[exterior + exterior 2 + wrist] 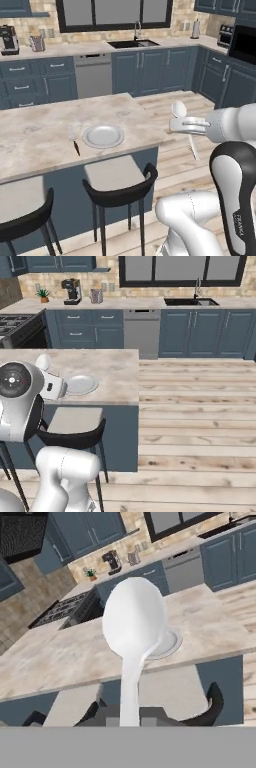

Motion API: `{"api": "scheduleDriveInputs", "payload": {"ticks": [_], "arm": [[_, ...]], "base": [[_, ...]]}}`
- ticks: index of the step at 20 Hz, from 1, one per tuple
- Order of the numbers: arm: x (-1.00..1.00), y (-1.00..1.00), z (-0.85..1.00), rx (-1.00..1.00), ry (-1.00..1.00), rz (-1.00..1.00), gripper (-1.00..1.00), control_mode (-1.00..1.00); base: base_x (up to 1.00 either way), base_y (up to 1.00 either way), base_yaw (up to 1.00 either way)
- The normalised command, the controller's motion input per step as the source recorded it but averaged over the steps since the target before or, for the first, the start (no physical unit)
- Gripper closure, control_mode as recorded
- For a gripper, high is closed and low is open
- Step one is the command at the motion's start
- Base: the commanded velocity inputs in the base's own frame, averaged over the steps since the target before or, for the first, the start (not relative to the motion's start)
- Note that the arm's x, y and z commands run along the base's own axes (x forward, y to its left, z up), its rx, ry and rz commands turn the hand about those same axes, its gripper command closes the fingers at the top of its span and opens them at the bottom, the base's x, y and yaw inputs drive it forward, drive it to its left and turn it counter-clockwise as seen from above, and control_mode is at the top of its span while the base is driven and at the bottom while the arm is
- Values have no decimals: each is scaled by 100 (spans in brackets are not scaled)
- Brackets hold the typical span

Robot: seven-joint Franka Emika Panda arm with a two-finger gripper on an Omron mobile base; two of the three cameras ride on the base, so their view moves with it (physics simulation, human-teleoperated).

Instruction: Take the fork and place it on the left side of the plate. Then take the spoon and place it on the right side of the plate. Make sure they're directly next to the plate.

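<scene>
Whitish-silver spoon [183, 125] is clamped in the gripper [186, 125], jaws closed on the handle partway along. Bowl points up, handle end hangs down and outward. You are holding it in the air off the front edge of the island counter [30, 145], on the stool side, over the wooden floor [175, 155], well clear of the surface.

Plate [103, 136] sits near the counter's front edge. Fork [74, 142] lies just beside the plate's left rim, dark handle end toward the stools, so that half of the task looks done.

Step in hand, as I read it: carry the spoon to the plate's right side.
- Bring it in over the counter's front edge, above the plate rim.
- Lower it flat, parallel to the fork, handle toward the front edge.
- Aim for the bare marble just beside the right rim; touching the rim may slide the plate toward the fork.
- The grip is off-centre, so expect the long end to touch first; release low.

Room and edges:
- Right of the plate the counter is bare up to its right edge, with enough space for the spoon.
- Front edge is near the plate; keep the handle tip from overhanging it.
- Black-backed stool [120, 185] stands below the plate, under the counter line, out of your path if you stay high.
</scene>
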Motion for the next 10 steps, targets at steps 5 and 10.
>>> {"api": "scheduleDriveInputs", "payload": {"ticks": [5,10], "arm": [[0,0,0,0,0,0,100,100],[20,-1,-4,-1,7,0,100,-100]], "base": [[73,71,-2],[78,15,-1]]}}
